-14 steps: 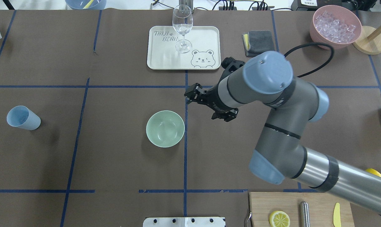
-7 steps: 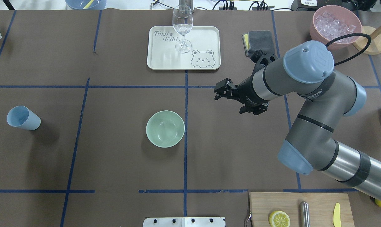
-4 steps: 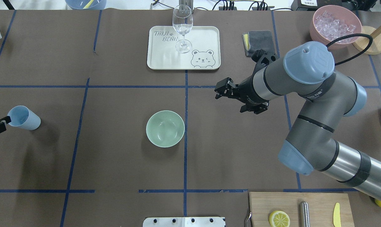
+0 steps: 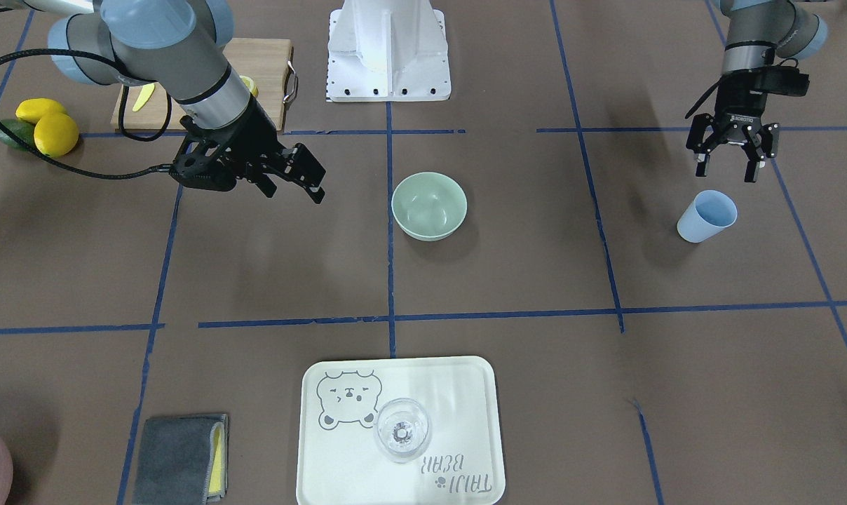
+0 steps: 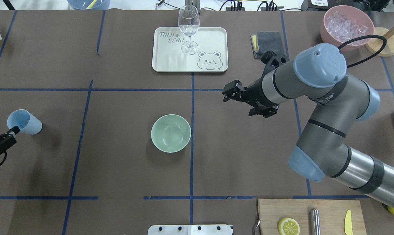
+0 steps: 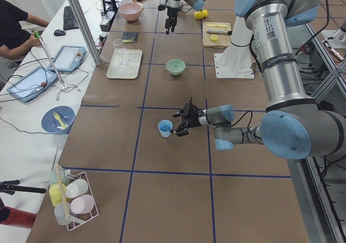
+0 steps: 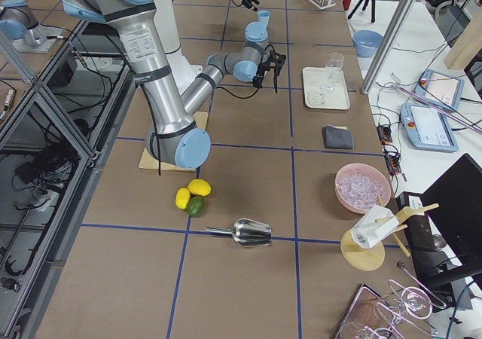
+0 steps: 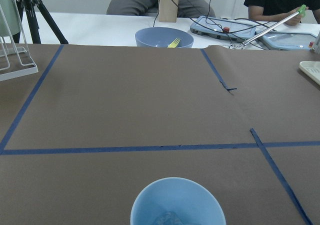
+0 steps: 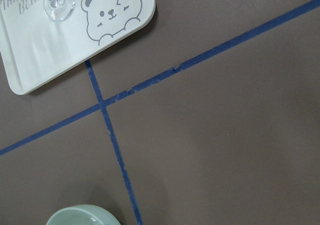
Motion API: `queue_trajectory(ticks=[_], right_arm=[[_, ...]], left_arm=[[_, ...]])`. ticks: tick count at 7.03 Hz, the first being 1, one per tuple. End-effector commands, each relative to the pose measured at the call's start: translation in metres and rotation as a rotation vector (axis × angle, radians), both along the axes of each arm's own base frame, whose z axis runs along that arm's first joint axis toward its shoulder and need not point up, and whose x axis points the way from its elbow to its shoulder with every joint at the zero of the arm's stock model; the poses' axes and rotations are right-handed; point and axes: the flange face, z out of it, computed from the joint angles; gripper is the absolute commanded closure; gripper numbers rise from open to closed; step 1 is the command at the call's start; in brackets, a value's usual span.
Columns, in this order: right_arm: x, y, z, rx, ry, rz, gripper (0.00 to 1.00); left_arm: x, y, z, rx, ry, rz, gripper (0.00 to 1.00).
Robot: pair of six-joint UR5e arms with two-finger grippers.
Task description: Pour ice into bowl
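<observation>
The pale mint-green bowl stands empty at the table's middle; it also shows in the front view and at the bottom edge of the right wrist view. A light blue cup stands at the far left, and something clear and glassy lies at its bottom in the left wrist view. My left gripper is open and empty, just on the robot's side of the cup, not touching it. My right gripper is open and empty, in the air to the right of the bowl and beyond it.
A pink container of ice cubes stands at the back right beside a wooden stand. A tray with a wine glass is at the back middle, with a grey cloth beside it. A cutting board lies at the front right.
My right arm has drawn back to the right, away from the bowl, then stayed still. My left gripper has come into view at the left edge beside the blue cup.
</observation>
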Motion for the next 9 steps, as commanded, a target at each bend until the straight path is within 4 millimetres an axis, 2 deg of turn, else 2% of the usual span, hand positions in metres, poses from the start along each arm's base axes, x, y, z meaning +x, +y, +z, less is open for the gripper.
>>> queue_trajectory(ticks=[1, 2, 4, 6, 7, 9], right_arm=[[0.0, 0.0, 0.0, 0.0, 0.001, 0.001, 0.0], [0.0, -0.001, 0.002, 0.003, 0.005, 0.01, 0.0], [0.0, 0.0, 0.002, 0.003, 0.005, 0.009, 0.0], [0.003, 0.001, -0.002, 0.008, -0.002, 0.009, 0.0], [0.003, 0.001, -0.002, 0.008, -0.002, 0.009, 0.0], [0.003, 0.001, -0.003, 0.009, -0.004, 0.009, 0.0]], left_arm=[[0.019, 0.02, 0.009, 0.021, -0.019, -0.052, 0.01], [0.028, 0.027, 0.021, 0.001, -0.019, -0.052, 0.01], [0.044, 0.032, 0.027, -0.012, 0.004, -0.089, 0.01], [0.072, 0.026, 0.043, 0.033, -0.007, -0.157, 0.01], [0.072, 0.026, 0.045, 0.044, -0.013, -0.174, 0.01], [0.096, 0.021, 0.05, 0.081, -0.011, -0.228, 0.01]])
